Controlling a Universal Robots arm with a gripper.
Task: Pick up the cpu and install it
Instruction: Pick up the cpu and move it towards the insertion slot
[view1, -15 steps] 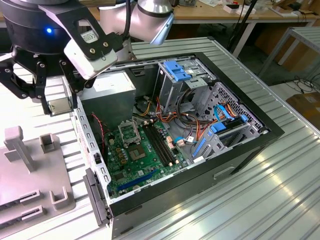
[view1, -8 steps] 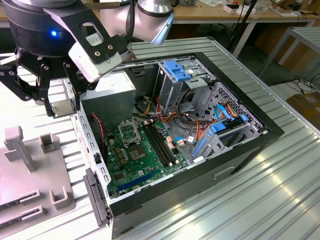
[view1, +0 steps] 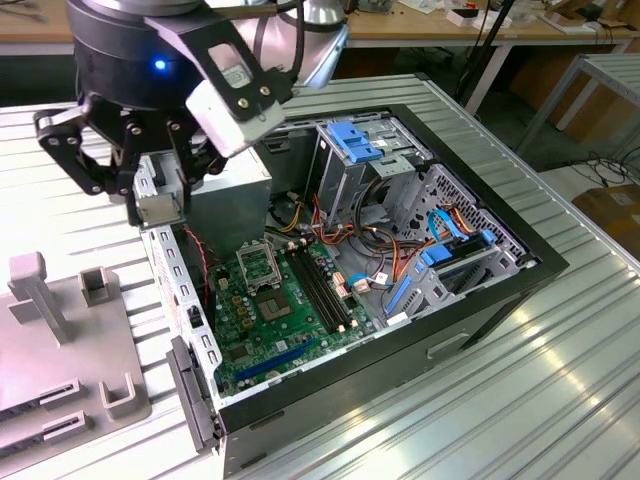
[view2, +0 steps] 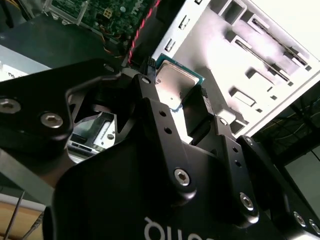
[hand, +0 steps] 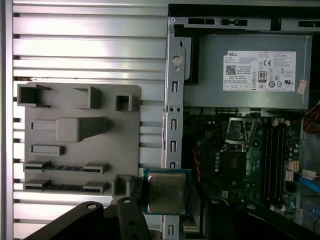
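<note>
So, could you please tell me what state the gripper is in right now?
Gripper: closed on the cpu, gripping it by two opposite edges.

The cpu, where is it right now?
In the first wrist view the cpu sits in the gripper, above the computer case's metal edge, between the grey tray and the green motherboard.

Bright, even light: glare streaks on the ribbed silver metal table (view1: 560, 390) at the exterior view's right; grey plastic fixture plate (view2: 295, 55) overexposed in the second wrist view
</note>
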